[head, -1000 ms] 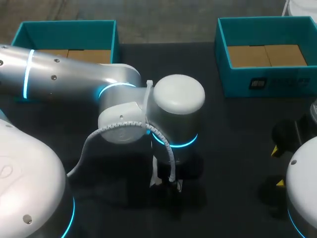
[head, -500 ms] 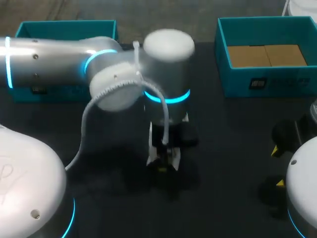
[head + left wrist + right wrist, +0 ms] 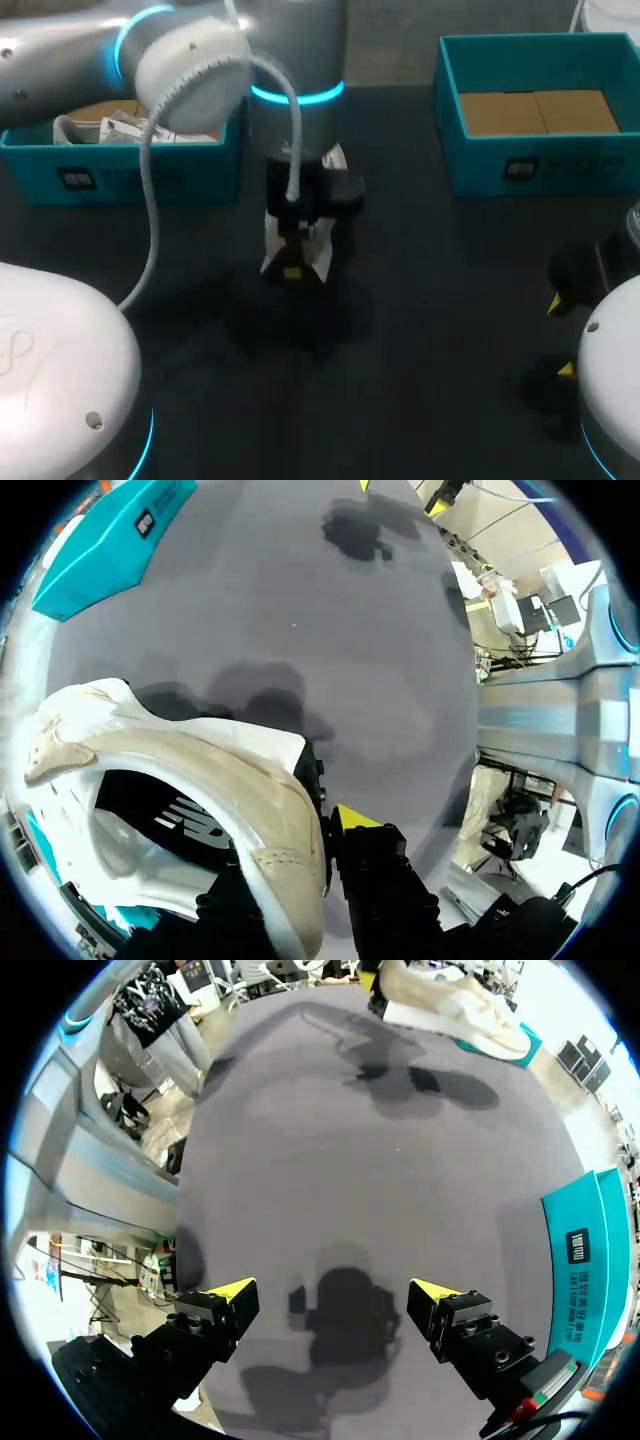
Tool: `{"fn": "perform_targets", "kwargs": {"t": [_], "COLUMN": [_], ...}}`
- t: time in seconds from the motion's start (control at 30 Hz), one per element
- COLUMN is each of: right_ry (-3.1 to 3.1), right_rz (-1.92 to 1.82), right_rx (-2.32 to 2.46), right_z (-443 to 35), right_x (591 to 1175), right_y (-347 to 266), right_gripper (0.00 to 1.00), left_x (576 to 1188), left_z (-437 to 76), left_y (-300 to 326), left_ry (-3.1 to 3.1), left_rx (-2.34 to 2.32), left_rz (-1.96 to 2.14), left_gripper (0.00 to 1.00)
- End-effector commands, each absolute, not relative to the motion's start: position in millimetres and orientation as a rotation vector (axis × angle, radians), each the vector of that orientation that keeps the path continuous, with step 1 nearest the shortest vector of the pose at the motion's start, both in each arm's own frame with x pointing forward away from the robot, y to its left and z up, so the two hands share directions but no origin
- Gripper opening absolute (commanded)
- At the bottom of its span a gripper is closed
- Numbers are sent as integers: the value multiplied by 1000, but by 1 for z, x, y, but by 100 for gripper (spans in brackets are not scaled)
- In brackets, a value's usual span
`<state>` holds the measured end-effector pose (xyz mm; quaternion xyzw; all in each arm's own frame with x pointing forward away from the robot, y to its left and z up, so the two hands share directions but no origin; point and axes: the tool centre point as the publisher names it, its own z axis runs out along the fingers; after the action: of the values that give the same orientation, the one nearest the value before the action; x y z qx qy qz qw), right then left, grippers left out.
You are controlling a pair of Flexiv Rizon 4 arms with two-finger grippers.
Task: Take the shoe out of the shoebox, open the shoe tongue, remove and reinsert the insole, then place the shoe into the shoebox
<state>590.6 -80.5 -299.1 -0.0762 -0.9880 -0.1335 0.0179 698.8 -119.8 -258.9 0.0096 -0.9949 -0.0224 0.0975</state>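
While the left gripper (image 3: 293, 268) hangs from its arm over the middle of the table (image 3: 430, 300), its two fingers are pinched on the shoe (image 3: 200, 765), one finger inside the opening and one outside, with the cream padded collar clamped between them. One yellow tip (image 3: 350, 818) shows just beside the collar; the other is hidden behind the shoe. The shoe is white and cream with a dark inside, and it dangles from the grip with its body spreading away from the fingers. It is clear of the tabletop, and its shadow (image 3: 300, 325) lies on the dark surface below. Just beside the arm, toward the robot's left, stands the left shoebox (image 3: 150, 175), a teal open box with another white and cream shoe in it. The held shoe is outside this box, near its corner. Well apart, at the far right of the table, stands the right shoebox (image 3: 500, 150), also teal and open, with a brown cardboard floor (image 3: 535, 110). The right gripper (image 3: 332, 1295) hovers low at the table's right edge with its fingers spread wide and only bare table and its own shadow between them
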Motion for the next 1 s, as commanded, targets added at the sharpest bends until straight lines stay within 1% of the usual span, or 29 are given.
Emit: {"fn": "perform_targets", "kwargs": {"t": [0.03, 0.33, 0.6, 1.0], "right_ry": [-3072, -3072, -3072, -3072], "right_rz": [-412, -412, -412, -412], "right_rx": [-237, -237, -237, -237], "right_z": [-300, -300, -300, -300], "right_x": [589, 589, 589, 589], "right_y": [-81, -81, -81, -81], "right_gripper": [100, 100, 100, 100], "left_x": [712, 741, 767, 812], "left_z": [-211, -193, -162, -120], "left_y": [-99, -88, -76, -37], "left_ry": [-2977, -2957, -2988, -2966], "left_rx": [68, 75, 120, 56], "left_rz": [-50, -74, -46, -45], "left_gripper": [0, 0, 0, 0]}}
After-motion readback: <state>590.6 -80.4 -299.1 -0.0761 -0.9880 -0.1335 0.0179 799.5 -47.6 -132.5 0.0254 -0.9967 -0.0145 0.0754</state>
